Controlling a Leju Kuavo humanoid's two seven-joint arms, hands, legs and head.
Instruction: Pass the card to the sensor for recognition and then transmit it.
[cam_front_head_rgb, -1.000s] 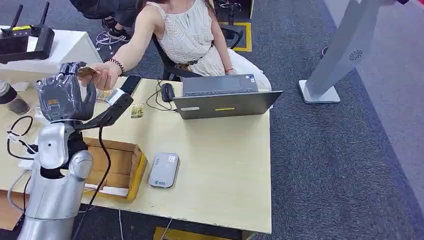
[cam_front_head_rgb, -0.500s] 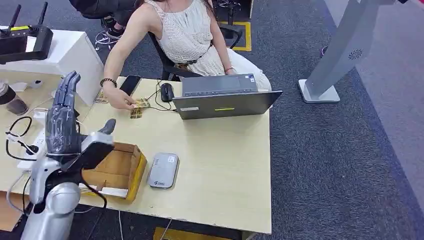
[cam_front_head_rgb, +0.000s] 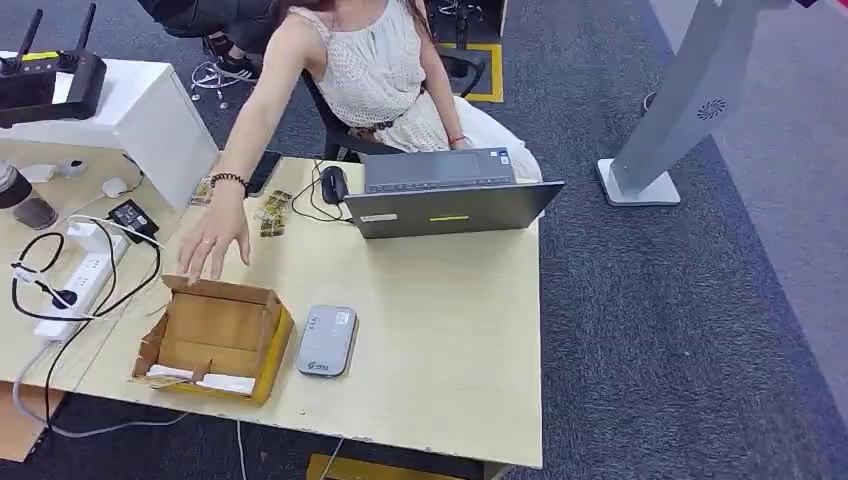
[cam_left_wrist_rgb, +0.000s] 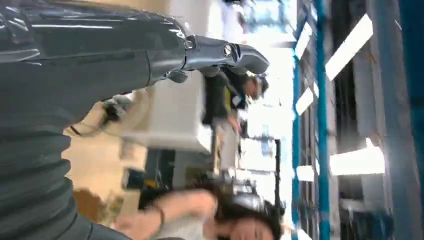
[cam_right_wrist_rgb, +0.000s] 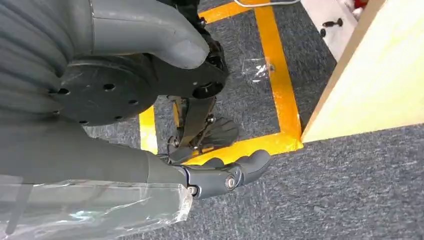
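Found the cards lying flat on the desk, at its far left part, just beside the laptop and the black mouse. Spotted another card-like piece nearer the white cabinet; too small to identify. Noted all of these apart from any hand.

Saw the person's hand palm down with spread fingers, just past the far edge of the cardboard box, near the cards but not touching them. Logged the grey reader flat on the desk, just beside the box's right wall. Noted a power strip with black cables at the far left.

Checked the left hand in its wrist view: fingers stretched out straight, gripping nothing. Blurred picture, so took no finer detail from it.

Checked the right hand in its wrist view: hung low beside the desk edge, over grey carpet with yellow tape. Fingers stretched out straight, apart from the thumb, gripping nothing.
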